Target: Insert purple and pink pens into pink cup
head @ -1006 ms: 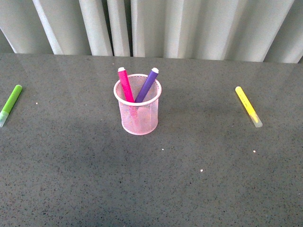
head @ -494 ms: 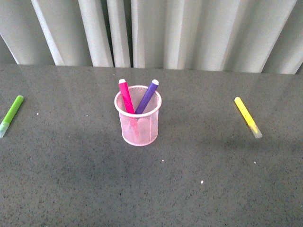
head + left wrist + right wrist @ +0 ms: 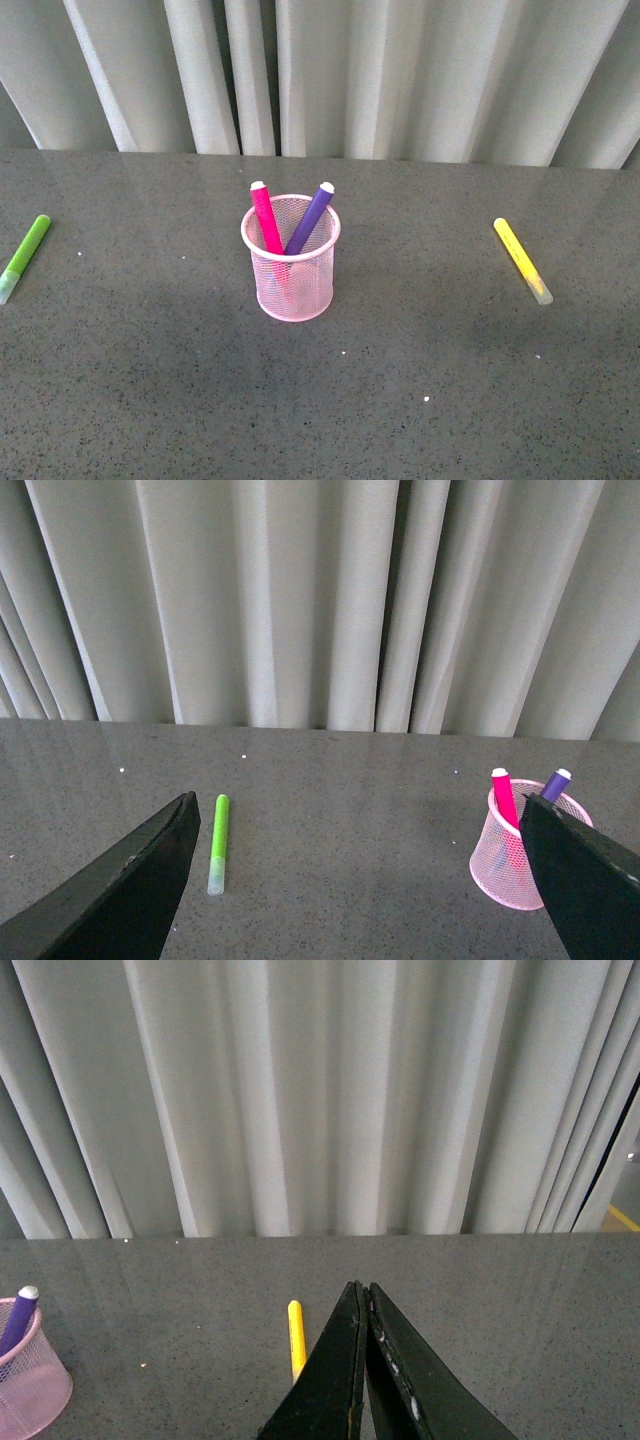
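Note:
The pink cup (image 3: pixel 291 261) stands upright on the grey table, a little left of the middle. The pink pen (image 3: pixel 265 218) and the purple pen (image 3: pixel 309 219) stand inside it, leaning apart, caps up. Neither arm shows in the front view. In the left wrist view my left gripper (image 3: pixel 355 815) is open and empty, its jaws wide apart, with the cup (image 3: pixel 510 865) and both pens beside one jaw. In the right wrist view my right gripper (image 3: pixel 362 1288) is shut on nothing, and the cup (image 3: pixel 30 1380) with the purple pen (image 3: pixel 18 1318) sits at the frame's edge.
A lime-green marker (image 3: pixel 24 257) lies at the table's left edge, also in the left wrist view (image 3: pixel 218 842). A yellow marker (image 3: pixel 522 260) lies at the right, also in the right wrist view (image 3: pixel 296 1338). Grey curtains (image 3: pixel 400 70) hang behind the table's far edge.
The front view has tilted upward: cup, pens and markers sit lower in the frame and more curtain shows. The pens stay in the cup and nothing on the table has moved.

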